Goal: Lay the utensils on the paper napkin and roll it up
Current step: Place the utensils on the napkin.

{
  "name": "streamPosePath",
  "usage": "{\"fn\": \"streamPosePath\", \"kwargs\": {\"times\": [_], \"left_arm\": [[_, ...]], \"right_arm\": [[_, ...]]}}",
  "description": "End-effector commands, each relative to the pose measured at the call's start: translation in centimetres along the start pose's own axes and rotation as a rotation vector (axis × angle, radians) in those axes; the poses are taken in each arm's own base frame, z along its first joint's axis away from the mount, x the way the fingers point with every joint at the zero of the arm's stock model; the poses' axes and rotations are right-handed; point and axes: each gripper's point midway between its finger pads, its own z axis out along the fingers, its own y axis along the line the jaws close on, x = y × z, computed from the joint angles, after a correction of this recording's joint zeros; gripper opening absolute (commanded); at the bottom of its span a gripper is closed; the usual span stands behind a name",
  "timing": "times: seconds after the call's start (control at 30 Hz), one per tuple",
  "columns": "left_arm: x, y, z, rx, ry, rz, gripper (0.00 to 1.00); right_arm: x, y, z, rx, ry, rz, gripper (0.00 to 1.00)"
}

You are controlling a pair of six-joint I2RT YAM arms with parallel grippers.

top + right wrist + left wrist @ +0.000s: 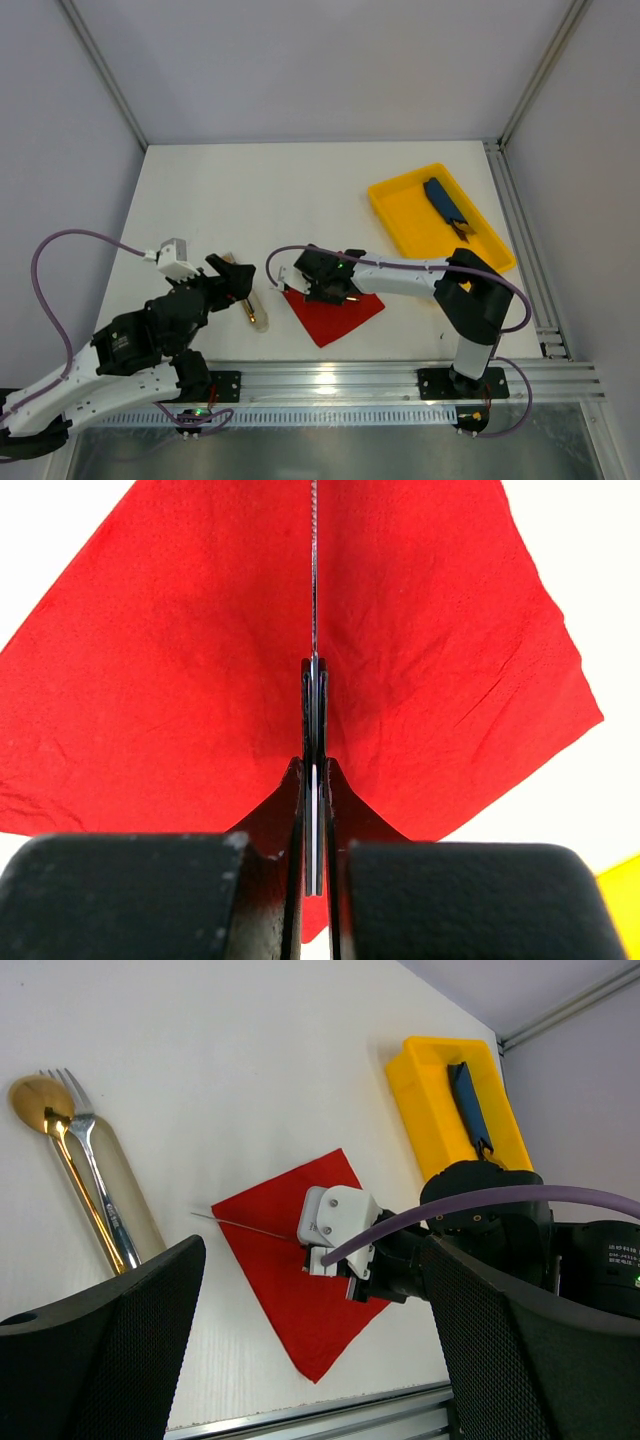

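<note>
**Top view.** The left gripper (233, 278) stands wide open and holds nothing. It is just beside the utensils (247, 305), which lie side by side with their long axis running roughly near to far. The paper napkin (340, 312), a flat red square set as a diamond, lies to their right, near but apart. The right gripper (318, 290) sits over its middle. The left arm is plainly the nearer to the cutlery.

**Left wrist view.** The spoon (35, 1105) and fork (97, 1180) are slim, glossy metal. They lie parallel on a translucent beige sleeve (135, 1200), ahead and left of the fingers, with their heads pointing away. A grasp would probably need the jaws set across the handles.

**Right wrist view.** The fingers are closed tight, low over matt, lightly creased paper. A fine pale line (313, 570) runs ahead from the tips. What it is cannot be told, but it is gripped between the fingers.
</note>
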Motion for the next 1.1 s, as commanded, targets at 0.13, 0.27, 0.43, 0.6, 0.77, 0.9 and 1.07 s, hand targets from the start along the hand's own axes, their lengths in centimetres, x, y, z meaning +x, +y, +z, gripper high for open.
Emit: {"fn": "streamPosePath", "kwargs": {"times": [0.13,0.27,0.43,0.6,0.77,0.9,1.07], "left_arm": [[-0.4,0.2,0.2,-0.016,-0.028,-0.012,0.89],[-0.3,0.2,0.2,-0.017,-0.027,-0.013,0.90],[-0.3,0.3,0.3,-0.022,-0.029,-0.016,0.89],[-0.3,0.3,0.3,-0.022,-0.029,-0.017,0.89],[-0.1,0.3,0.4,-0.022,-0.026,-0.017,0.89],[-0.1,0.3,0.4,-0.023,-0.025,-0.017,0.89],[-0.1,0.4,0.3,-0.021,-0.028,-0.022,0.89]], "right_arm": [[-1.0,-0.9,0.4,0.046,-0.032,-0.024,0.04],[-0.8,-1.1,0.6,0.062,-0.028,-0.030,0.04],[-0.6,-0.8,0.9,0.041,-0.021,-0.031,0.04],[-0.5,-0.8,1.1,0.037,-0.013,-0.031,0.04],[-1.1,-0.9,0.6,0.037,-0.030,-0.026,0.04],[-2.0,-1.4,-0.3,0.049,-0.051,-0.022,0.04],[-2.8,-1.3,-0.8,0.034,-0.076,-0.010,0.04]]}}
